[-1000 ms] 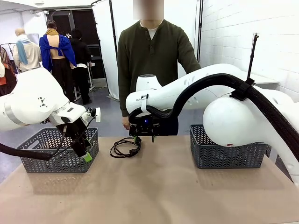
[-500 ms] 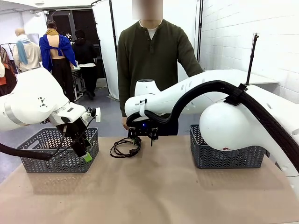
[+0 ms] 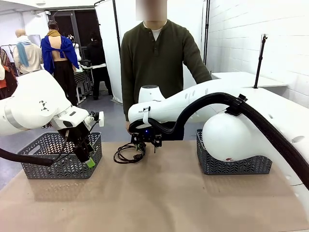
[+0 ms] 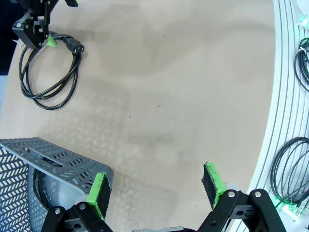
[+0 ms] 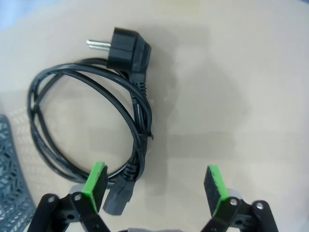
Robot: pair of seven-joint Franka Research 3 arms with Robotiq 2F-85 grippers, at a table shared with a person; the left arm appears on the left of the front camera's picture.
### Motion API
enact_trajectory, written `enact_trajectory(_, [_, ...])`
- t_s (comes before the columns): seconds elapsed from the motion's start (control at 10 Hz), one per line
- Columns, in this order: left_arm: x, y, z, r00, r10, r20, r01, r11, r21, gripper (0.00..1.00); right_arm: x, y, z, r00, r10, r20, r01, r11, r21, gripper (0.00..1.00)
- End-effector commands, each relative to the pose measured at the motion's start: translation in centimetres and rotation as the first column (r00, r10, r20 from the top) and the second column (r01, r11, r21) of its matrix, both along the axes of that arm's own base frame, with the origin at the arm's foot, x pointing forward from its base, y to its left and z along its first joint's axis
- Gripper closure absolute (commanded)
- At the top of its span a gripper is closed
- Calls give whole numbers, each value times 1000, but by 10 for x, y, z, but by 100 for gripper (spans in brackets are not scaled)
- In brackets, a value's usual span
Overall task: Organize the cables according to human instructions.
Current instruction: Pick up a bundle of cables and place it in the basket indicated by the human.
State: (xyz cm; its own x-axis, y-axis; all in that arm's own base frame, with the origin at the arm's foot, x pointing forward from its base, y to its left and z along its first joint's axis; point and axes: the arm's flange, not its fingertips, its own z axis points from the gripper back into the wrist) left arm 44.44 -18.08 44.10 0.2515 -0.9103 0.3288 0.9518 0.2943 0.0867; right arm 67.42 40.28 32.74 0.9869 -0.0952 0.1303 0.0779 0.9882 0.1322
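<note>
R gripper [image 3: 146, 141] has dropped lower over the last sec, now just above the coiled cable [image 3: 128, 153] at the far-middle of the table [image 3: 159, 198]. Jaws wide, holding nothing, cable edge betw. them; grab looks imminent. L gripper [image 3: 87, 155] unmoved by the left basket [image 3: 58, 162], open, empty.

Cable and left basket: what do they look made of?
Cable: black, slightly glossy jacket, likely rubber or PVC; moulded plastic-looking plug with a bare metal pin. Left basket: grey, matte, apparently moulded plastic, going by its even chevron cut-outs and rounded rim. Neither can be confirmed from looks alone.
</note>
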Motion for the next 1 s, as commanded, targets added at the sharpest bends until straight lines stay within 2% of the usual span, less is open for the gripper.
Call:
enact_trajectory(0.0, [0, 0, 2, 1000, -2, -3, 2, 1000, 3, 0, 11, 11, -1, 1000, -28, -14, 28, 1000, -6, 0])
enact_trajectory(0.9, [0, 0, 2, 1000, -2, -3, 2, 1000, 3, 0, 17, 18, -24, 999, -11, -47, 7, 997, -82, 0])
